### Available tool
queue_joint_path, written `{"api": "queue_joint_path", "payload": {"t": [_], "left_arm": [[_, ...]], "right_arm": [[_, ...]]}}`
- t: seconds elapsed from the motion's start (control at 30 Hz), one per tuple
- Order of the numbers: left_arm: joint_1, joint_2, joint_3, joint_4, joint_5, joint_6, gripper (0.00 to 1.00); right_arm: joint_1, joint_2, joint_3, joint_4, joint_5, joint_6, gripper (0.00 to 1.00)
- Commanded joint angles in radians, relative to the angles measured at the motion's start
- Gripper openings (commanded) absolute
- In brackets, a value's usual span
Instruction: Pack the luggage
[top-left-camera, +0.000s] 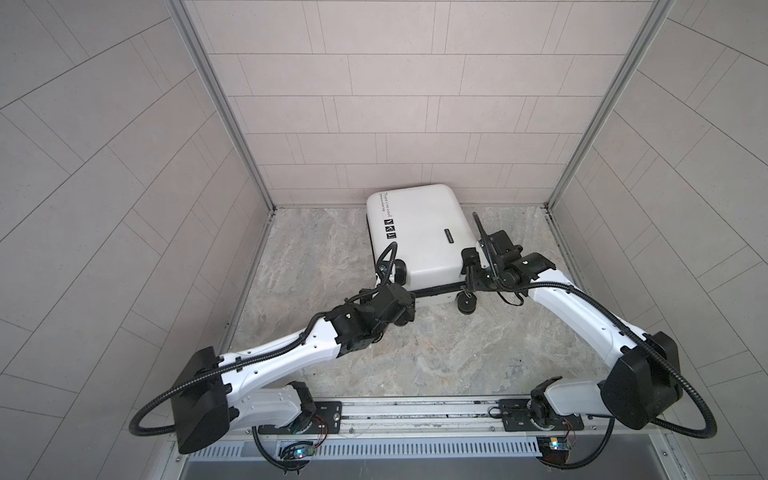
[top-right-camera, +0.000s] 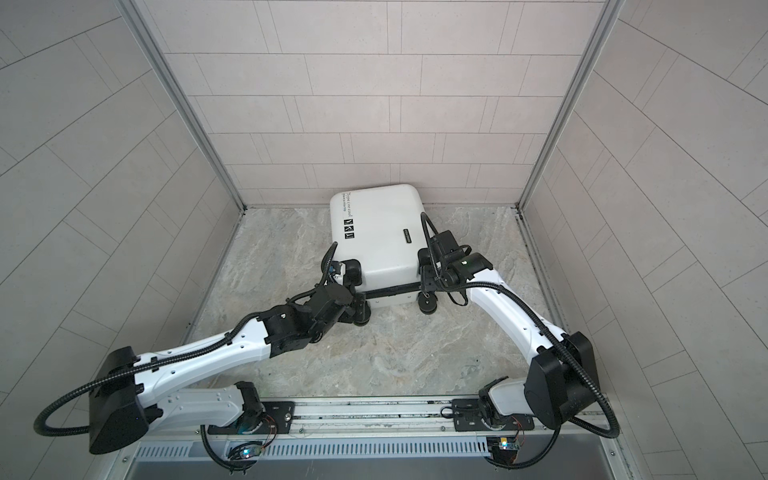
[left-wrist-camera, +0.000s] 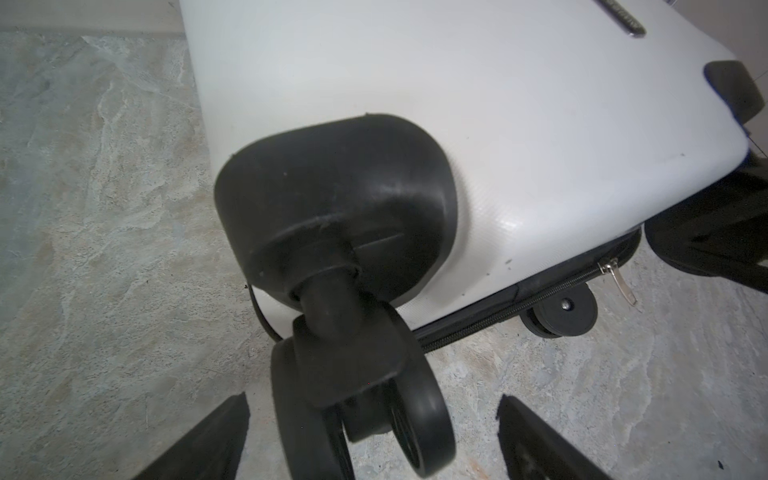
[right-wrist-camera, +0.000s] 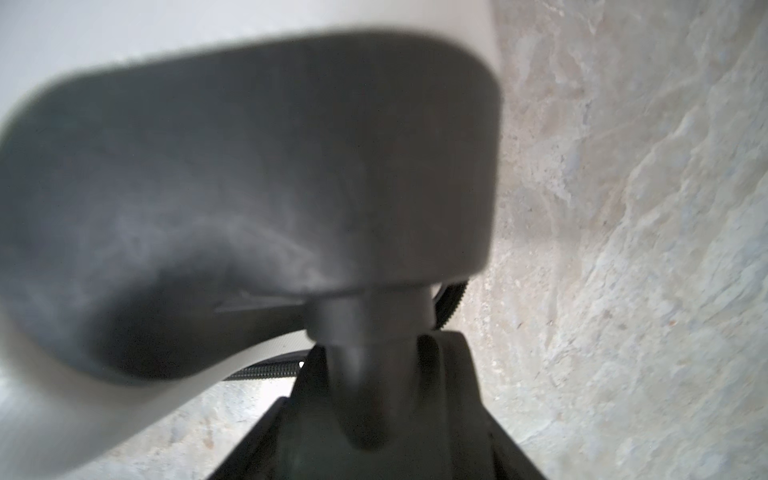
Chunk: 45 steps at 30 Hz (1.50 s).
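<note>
lying shut on the table (top-left-camera: 332, 353) by the back wall (top-left-camera: 395, 124), the luggage (top-left-camera: 419, 232) points its wheels toward the arms. the left claw (left-wrist-camera: 374, 417) is spread wide apart either side of one wheel (left-wrist-camera: 419, 407). the right claw (top-left-camera: 471, 272) sits at the other corner's wheel (right-wrist-camera: 374, 374); too blurred to tell its jaws.

Count: luggage (top-left-camera: 419, 241), one. Black stickers (top-left-camera: 390, 229) on shell, three. Wheels (left-wrist-camera: 419, 415) seen in left wrist view, two. Zipper pull (left-wrist-camera: 621, 282), one. Robot arms, two: left arm (top-left-camera: 282, 353), right arm (top-left-camera: 582, 311). Table (top-left-camera: 324, 257), one. Tiled walls (top-left-camera: 374, 104), three.
</note>
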<state>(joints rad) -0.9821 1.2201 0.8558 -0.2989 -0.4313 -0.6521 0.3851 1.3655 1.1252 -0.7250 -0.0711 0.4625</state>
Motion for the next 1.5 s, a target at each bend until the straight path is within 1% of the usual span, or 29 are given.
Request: {"api": "queue_joint_path", "payload": {"t": [0.0,0.07,0.13,0.17,0.23,0.37,0.43,0.47,0.5,0.7,0.83,0.93,1.1,1.23,1.47], "left_arm": [[0.012,0.024,-0.008,0.041,0.007,-0.02,0.96],[0.016,0.037,-0.011,0.044,0.011,-0.017,0.91],[0.025,0.044,-0.016,0.044,0.013,-0.013,0.81],[0.029,0.043,-0.02,0.044,0.013,-0.012,0.74],[0.047,0.033,-0.028,0.038,0.013,-0.014,0.55],[0.095,0.009,-0.041,0.022,0.026,-0.005,0.25],[0.123,-0.009,-0.048,0.008,0.034,0.01,0.09],[0.139,-0.017,-0.051,-0.001,0.037,0.017,0.03],[0.157,-0.028,-0.053,-0.011,0.04,0.028,0.0],[0.277,-0.088,-0.072,-0.029,0.061,0.106,0.0],[0.374,-0.083,-0.081,-0.008,0.125,0.145,0.0],[0.411,-0.072,-0.076,0.017,0.14,0.176,0.0],[0.449,-0.022,-0.06,0.094,0.189,0.227,0.0],[0.452,0.04,-0.037,0.17,0.221,0.277,0.0],[0.455,0.14,0.007,0.296,0.272,0.364,0.0]], "right_arm": [[-0.002,0.011,0.006,0.002,0.022,-0.013,0.55],[-0.002,0.014,0.006,-0.002,0.032,-0.019,0.48],[-0.002,0.016,0.004,-0.003,0.031,-0.026,0.39],[0.0,0.016,0.003,-0.003,0.027,-0.03,0.36],[0.006,0.014,-0.003,0.003,0.015,-0.03,0.29],[0.048,0.016,-0.004,0.009,0.002,-0.017,0.2],[0.077,0.016,-0.006,0.018,-0.002,0.002,0.17],[0.095,0.016,-0.006,0.022,-0.004,0.012,0.16],[0.113,0.015,-0.005,0.024,-0.003,0.022,0.15],[0.244,0.022,0.006,0.053,0.006,0.093,0.13],[0.331,0.04,0.027,0.059,0.032,0.136,0.12],[0.381,0.052,0.032,0.074,0.046,0.169,0.11],[0.448,0.068,0.018,0.111,0.094,0.236,0.1],[0.48,0.066,-0.018,0.164,0.109,0.299,0.09],[0.546,0.041,-0.036,0.174,0.172,0.371,0.1]]}}
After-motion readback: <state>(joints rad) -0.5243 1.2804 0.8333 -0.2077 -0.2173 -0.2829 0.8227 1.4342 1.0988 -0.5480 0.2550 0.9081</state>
